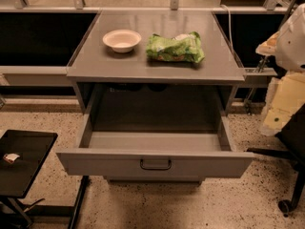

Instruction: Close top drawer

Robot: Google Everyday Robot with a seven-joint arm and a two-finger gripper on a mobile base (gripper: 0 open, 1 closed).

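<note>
The top drawer [95,165] is a wide grey metal drawer, pulled far out of the grey cabinet [155,70] toward me. Its flat front faces me with a small dark loop handle [156,164] at its centre. The inside of the drawer looks empty. The lower drawer fronts are hidden beneath it. My gripper is partly in view. A blurred white and cream shape [288,70] at the right edge is part of my right gripper.
A white bowl [122,40] and a green bag [175,47] lie on the cabinet top. A low black table [24,168] stands at the left, with a small white item [10,157] on it. A black chair base with a castor [286,205] stands at the right on the speckled floor.
</note>
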